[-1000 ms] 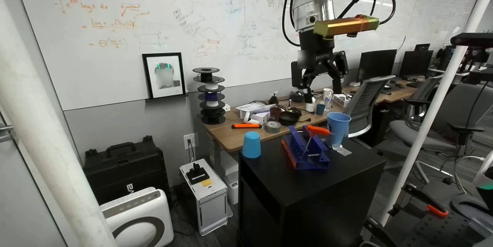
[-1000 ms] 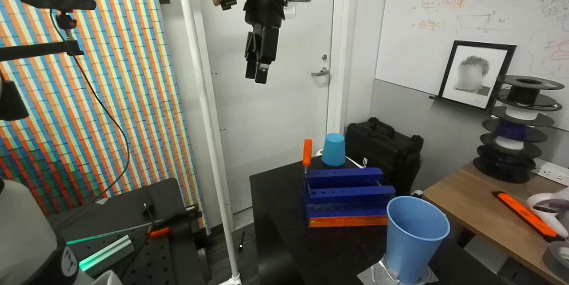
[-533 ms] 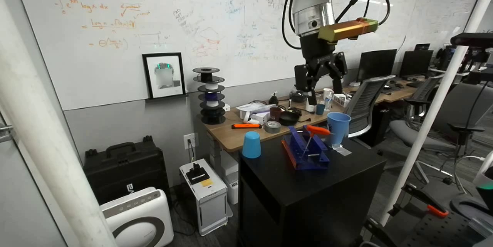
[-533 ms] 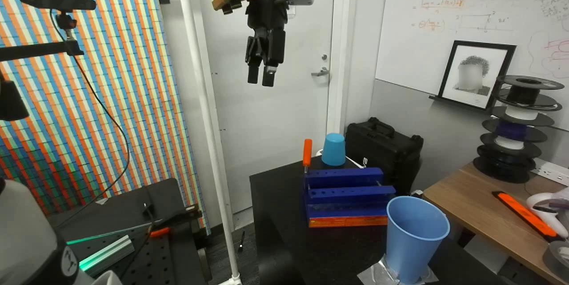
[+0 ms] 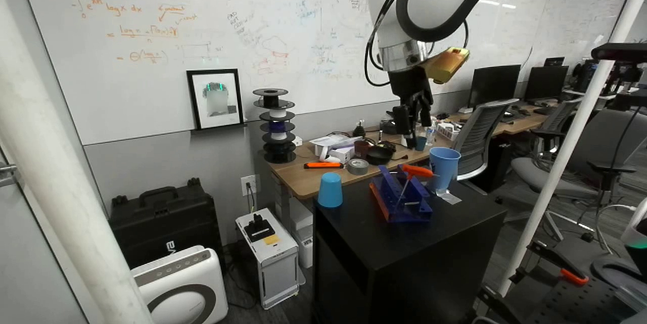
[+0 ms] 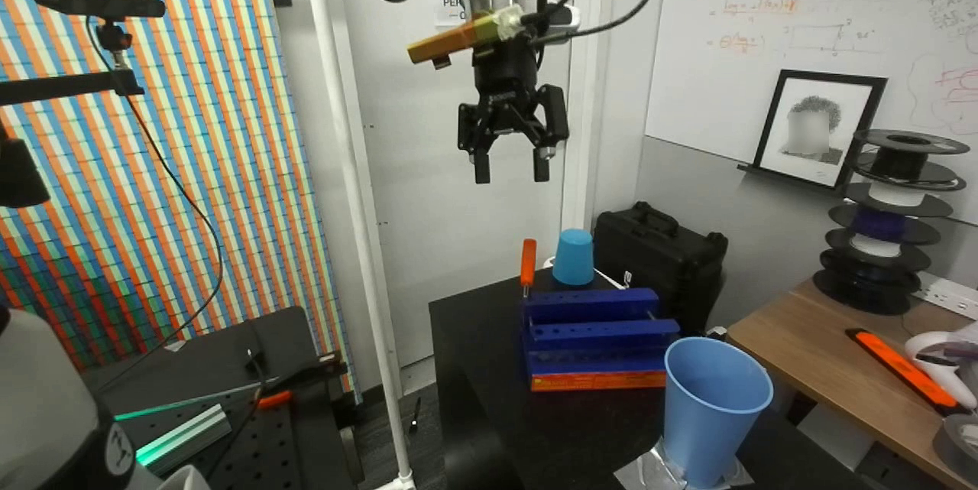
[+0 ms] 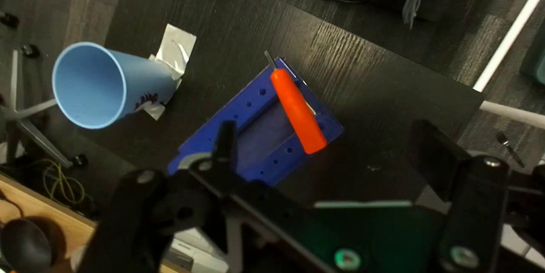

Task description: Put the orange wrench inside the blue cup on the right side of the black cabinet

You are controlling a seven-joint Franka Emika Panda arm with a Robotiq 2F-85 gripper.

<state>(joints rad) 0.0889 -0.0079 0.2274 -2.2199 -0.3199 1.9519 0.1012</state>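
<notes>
The orange wrench (image 6: 528, 263) has a bright orange T-handle on a thin metal shaft and stands in a dark blue holder (image 6: 596, 337) on the black cabinet (image 5: 404, 253). The handle also shows in the wrist view (image 7: 299, 111). The blue cup (image 6: 710, 413) stands upright, mouth up, taped to the cabinet top beside the holder; it also shows in the wrist view (image 7: 147, 79). My gripper (image 6: 512, 169) is open and empty, well above the wrench and holder. In the wrist view, the handle's near end lies between the spread fingers (image 7: 325, 143) in the picture, below them.
A lighter cyan cup (image 5: 330, 190) stands upside down at the cabinet's corner. A wooden desk (image 5: 298, 177) with tape, a black bowl and other items stands alongside. A white pole (image 6: 359, 207) and an office chair (image 5: 485, 142) are near the cabinet.
My gripper has come lower and the wrist has turned, so the open jaws now show face-on in an exterior view. The wrench, holder and cups have not moved.
</notes>
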